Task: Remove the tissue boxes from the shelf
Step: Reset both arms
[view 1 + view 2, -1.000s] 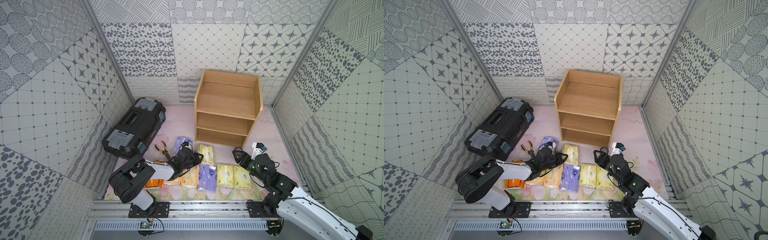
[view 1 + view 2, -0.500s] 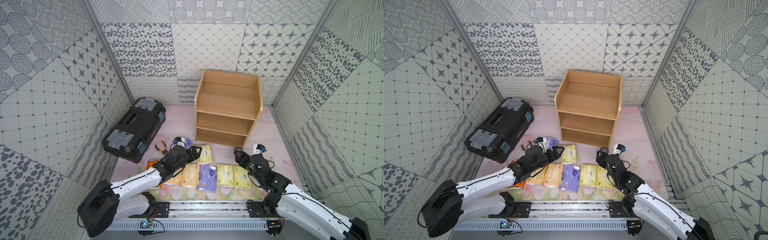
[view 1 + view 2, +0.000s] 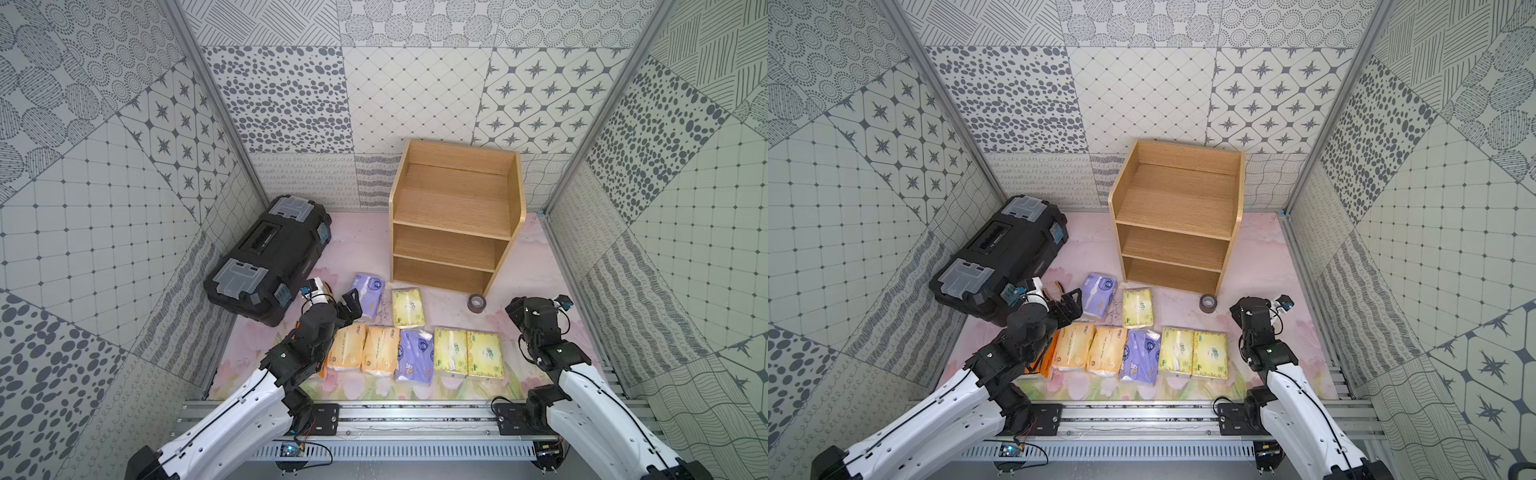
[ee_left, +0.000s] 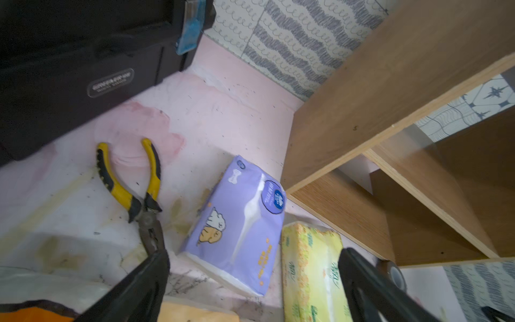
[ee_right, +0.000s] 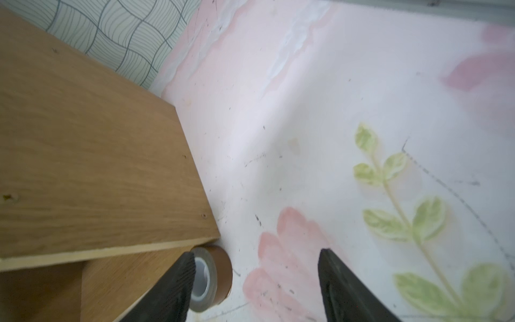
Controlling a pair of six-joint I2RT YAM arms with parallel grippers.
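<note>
Since all three tiers of the shelf (image 3: 453,208) show bare, we judge the job done: the tissue boxes (image 3: 380,351) lie on the counter (image 3: 449,309) before it, and our left pincer (image 3: 350,305) and right pincer (image 5: 256,256) gape empty.

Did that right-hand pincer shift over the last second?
Yes. The right pincer, earlier over the tape roll, has moved sideways off it, away from the shelf.
</note>
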